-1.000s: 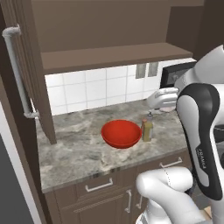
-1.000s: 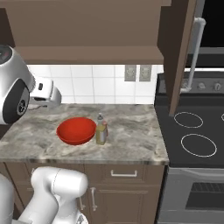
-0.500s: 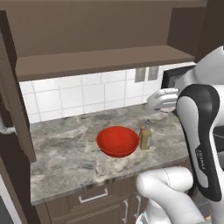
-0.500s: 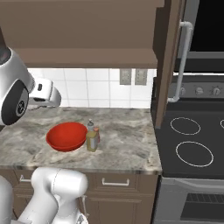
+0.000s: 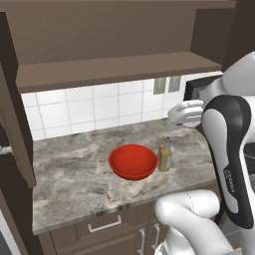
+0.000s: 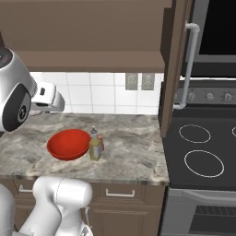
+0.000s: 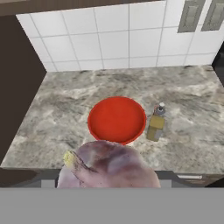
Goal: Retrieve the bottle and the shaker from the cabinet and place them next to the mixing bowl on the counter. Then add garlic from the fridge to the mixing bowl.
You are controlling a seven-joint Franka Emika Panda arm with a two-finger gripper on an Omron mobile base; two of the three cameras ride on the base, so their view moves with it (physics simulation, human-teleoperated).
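Driving has swung both base views along the counter [image 5: 74, 169]; beside the mixing bowl [image 7: 116, 119] stands the bottle [image 7: 156, 124], while the gripper [image 7: 109, 168], clamped on garlic [image 7: 107, 164], hangs near the bowl for dropping.

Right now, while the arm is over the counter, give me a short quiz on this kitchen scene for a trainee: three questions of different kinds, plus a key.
1. True or false: the red mixing bowl lies upside down on the counter.
2. Multiple choice: what does the end effector carry in the hand view? A. a spoon. B. the garlic. C. a lemon.
3. Short answer: in the left base view, on which side of the mixing bowl does the bottle stand?

Key
1. False: it sits open side up.
2. B.
3. The right, upright and close beside it.
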